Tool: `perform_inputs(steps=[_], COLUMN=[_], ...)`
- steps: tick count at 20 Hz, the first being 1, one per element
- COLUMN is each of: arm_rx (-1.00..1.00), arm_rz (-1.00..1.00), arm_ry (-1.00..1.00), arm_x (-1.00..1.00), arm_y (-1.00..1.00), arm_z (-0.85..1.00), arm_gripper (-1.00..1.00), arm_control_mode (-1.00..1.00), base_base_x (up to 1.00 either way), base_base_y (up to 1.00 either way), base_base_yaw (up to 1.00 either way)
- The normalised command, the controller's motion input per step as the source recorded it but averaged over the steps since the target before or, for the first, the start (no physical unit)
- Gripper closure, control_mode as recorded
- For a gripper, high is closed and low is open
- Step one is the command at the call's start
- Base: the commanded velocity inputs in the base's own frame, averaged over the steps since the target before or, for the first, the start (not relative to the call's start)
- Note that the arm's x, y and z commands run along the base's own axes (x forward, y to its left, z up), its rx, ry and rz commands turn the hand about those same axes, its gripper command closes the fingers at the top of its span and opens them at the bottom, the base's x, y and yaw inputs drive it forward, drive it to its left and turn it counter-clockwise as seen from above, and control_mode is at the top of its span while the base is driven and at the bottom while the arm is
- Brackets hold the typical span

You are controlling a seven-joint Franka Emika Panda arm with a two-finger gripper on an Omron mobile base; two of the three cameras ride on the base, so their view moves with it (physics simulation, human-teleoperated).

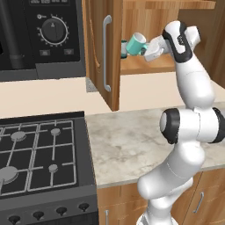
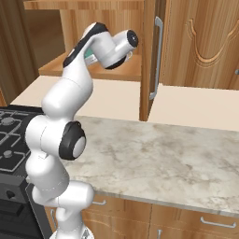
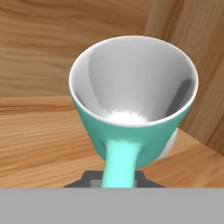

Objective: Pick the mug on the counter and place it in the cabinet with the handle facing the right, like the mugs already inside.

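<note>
Handle (image 3: 119, 164) of the mug (image 3: 133, 105) sits closest to the hand camera, running straight down toward the end effector, whose dark tips barely show beneath it. Mug is clearly carried, so I read the end effector (image 1: 145, 49) as clenched on the mug at or beside the handle; exact contact point is hidden.

Position: mug is in the air inside the open cabinet (image 1: 145, 65), above the shelf and tipped over, mouth pointing up and slightly right in the left base view, away from the door (image 1: 100, 48) with the silver bar. Not touching the shelf as far as I can tell. A pale rounded shape (image 3: 169, 144) peeks out behind the mug's lower right in the hand view, probably the white mug already stored, too hidden to be sure. Bench (image 1: 127, 140) below is out of play now.

Step in hand, as I judge it: orient and set down. Doing it well:
- Roll the wrist until the mug stands upright before lowering; at this tilt it would land on its edge and topple.
- Yaw so the handle ends up facing right, matching the stored mugs.
- Keep it apart from that pale shape, and the arm off the door edge.
- Lower until the base is flat on the shelf, then release and back straight out.
</note>
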Motion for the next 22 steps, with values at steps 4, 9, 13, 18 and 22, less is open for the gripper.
perform_inputs(steps=[4,9,13,18,22], arm_rx=[-0.06,-0.07,-0.06,-0.06,-0.06], arm_rz=[0.12,0.09,0.07,0.08,0.08], arm_ry=[0.0,0.01,0.05,0.07,0.07], arm_x=[-0.4,-0.07,0.0,0.0,0.0], arm_y=[0.0,0.0,0.0,0.0,0.0], arm_z=[0.0,0.0,-0.07,-0.19,-0.19], arm_gripper=[1.0,1.0,1.0,1.0,1.0], arm_control_mode=[-1.0,-1.0,-1.0,-1.0,-1.0], base_base_x=[0.0,0.0,0.0,0.0,0.0], base_base_y=[0.0,0.0,0.0,0.0,0.0], base_base_yaw=[0.0,0.0,0.0,0.0,0.0])
